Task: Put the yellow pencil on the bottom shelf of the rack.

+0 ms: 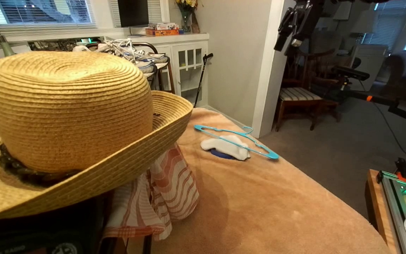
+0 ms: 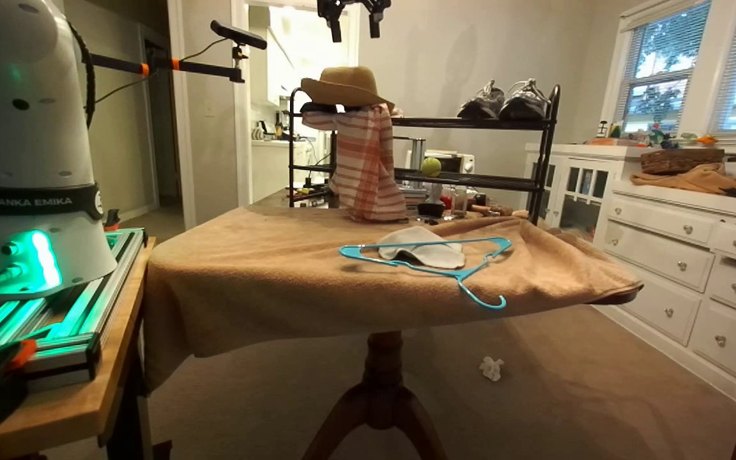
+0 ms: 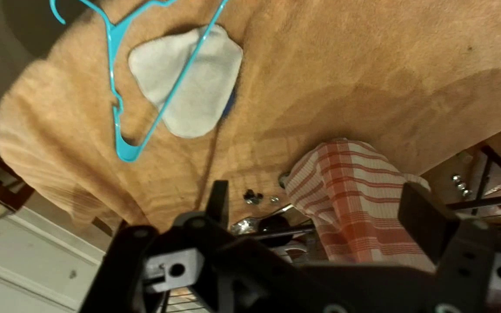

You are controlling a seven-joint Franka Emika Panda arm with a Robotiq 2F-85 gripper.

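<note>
Fingers [image 3: 426, 221] well apart, the rack [image 2: 438, 122] black, thin-railed and tiered, dark shoes [image 2: 522, 107] along its top.

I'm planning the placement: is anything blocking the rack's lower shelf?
Partly: the striped cloth hangs across part of the lower shelf, below the straw hat; a ball shows at that shelf. I can't make out the pencil.

An exterior view looks from close beside the straw hat [image 1: 72, 113], large at near left, slightly down across the tan cloth [image 1: 277, 208]. Facing roughly the opposite way, an exterior view has the robot base [image 2: 80, 245] near left and the hat far. The wrist view looks steeply down past the gripper [image 3: 315, 193]; all three share the hanger [image 3: 117, 32].
</note>
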